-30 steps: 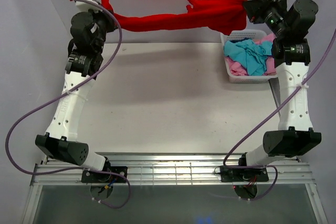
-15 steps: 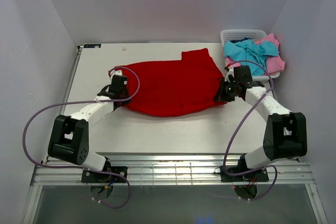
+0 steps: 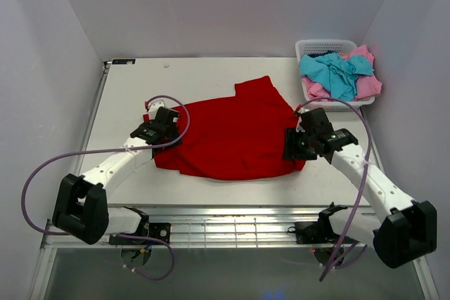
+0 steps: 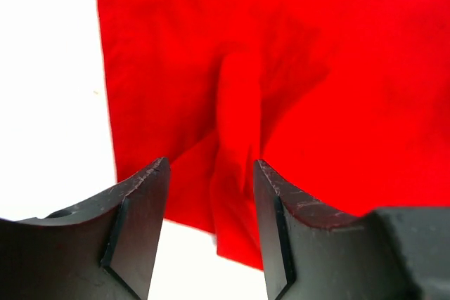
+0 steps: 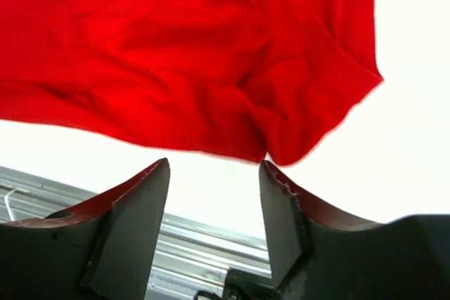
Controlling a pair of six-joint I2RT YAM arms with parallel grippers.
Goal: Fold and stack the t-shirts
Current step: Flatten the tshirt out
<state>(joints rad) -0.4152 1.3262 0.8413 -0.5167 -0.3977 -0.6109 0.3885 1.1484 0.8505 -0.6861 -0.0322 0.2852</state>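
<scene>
One red t-shirt (image 3: 232,135) lay roughly flat on the desk (image 3: 211,75) between the two sets of fingers, unfolded; nothing was stacked. Its raised pinch of cloth sat between the left fingers (image 4: 149,198), which stood apart. The right fingers (image 5: 148,191) were also apart, with a rumpled corner just beyond their tips. A turquoise t-shirt (image 3: 332,75) and a pink t-shirt (image 3: 367,83) waited bunched in the basket (image 3: 320,46), well beyond the right fingers. Whether the pinch touched the left fingers, and how many shirts the basket held, could not be told.

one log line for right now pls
red t-shirt: spread on table | left gripper: open at shirt's left edge | right gripper: open at shirt's right edge | blue t-shirt, pink t-shirt: in basket
</scene>
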